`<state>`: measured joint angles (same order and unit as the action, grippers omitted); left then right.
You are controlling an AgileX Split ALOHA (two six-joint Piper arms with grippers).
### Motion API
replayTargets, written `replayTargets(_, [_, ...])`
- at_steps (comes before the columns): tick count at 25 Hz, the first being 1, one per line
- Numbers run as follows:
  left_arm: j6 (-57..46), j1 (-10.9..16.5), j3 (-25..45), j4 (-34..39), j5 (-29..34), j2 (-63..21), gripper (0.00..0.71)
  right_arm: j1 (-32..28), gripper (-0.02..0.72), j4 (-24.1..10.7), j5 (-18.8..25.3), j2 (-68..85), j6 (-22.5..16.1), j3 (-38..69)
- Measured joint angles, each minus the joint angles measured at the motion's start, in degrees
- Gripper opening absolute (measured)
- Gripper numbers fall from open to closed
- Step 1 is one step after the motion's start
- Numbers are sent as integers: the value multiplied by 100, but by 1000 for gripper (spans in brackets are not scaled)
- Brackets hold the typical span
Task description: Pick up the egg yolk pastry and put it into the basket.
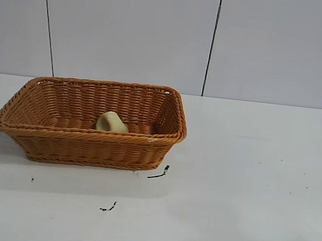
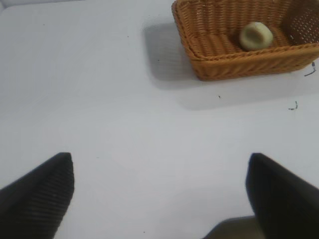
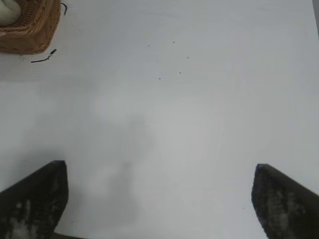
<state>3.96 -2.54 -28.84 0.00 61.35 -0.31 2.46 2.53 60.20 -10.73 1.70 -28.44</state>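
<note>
Egg yolk pastry point(image 2: 255, 35) dimpled, in basket point(image 2: 239, 67).

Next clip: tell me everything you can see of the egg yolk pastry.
The egg yolk pastry is a small, pale yellowish-cream dome with a smooth, matte surface; the left wrist view shows a shallow dimple or lighter patch on its face. It looks whole and undamaged. It lies inside the basket, on the woven floor near the front wall, roughly midway along its length and seemingly tipped on its side. Only the basket touches it; neither hand is near.
</note>
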Motion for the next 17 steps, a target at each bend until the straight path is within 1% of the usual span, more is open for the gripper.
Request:
replayTargets(6, [0,0,0,0,0,0,696,0,693,20,-98,1034,6,41])
replayTargets(17, [0,0,0,0,0,0,696,0,693,20,-103,1104,6,41])
